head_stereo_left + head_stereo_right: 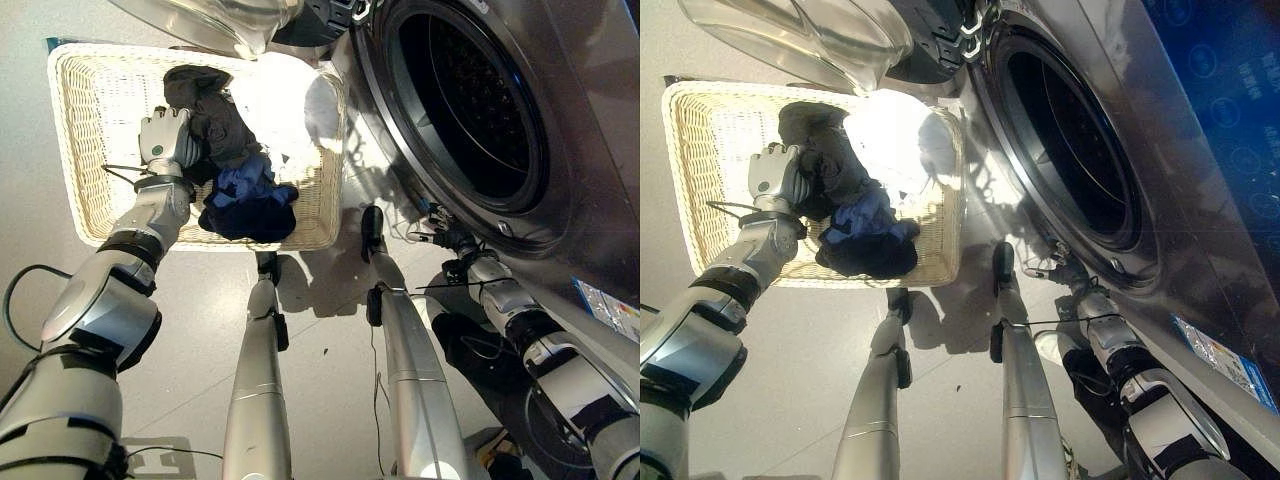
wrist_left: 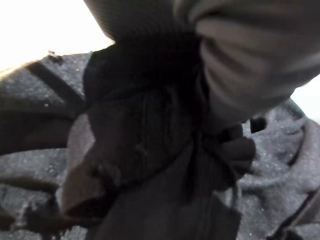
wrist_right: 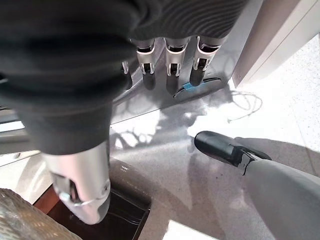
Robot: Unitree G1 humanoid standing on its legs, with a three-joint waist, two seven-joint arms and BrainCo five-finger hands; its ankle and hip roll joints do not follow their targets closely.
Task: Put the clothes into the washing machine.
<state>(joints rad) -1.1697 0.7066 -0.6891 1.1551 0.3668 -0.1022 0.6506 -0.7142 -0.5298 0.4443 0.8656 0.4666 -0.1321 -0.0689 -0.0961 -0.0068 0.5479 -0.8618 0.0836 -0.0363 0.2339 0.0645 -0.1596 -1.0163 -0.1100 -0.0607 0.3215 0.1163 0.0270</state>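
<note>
A white wicker basket [image 1: 90,100] lies on the floor to the left of the washing machine. In it are a dark grey garment [image 1: 215,120], a blue one [image 1: 245,180], a dark navy one [image 1: 245,222] and a bright white one [image 1: 285,110]. My left hand [image 1: 165,140] reaches into the basket, its fingers curled into the dark grey garment [image 2: 150,150], which bunches up against the palm. The drum opening [image 1: 470,100] is dark, with no clothes to be seen in it. My right hand [image 1: 445,238] hangs low by the machine's front, below the opening, fingers [image 3: 170,65] straight and holding nothing.
The washer's glass door [image 1: 220,20] stands open above the basket's far edge. The machine's grey front panel [image 3: 165,115] is close before my right hand. Pale floor [image 1: 320,340] stretches between the basket and the machine.
</note>
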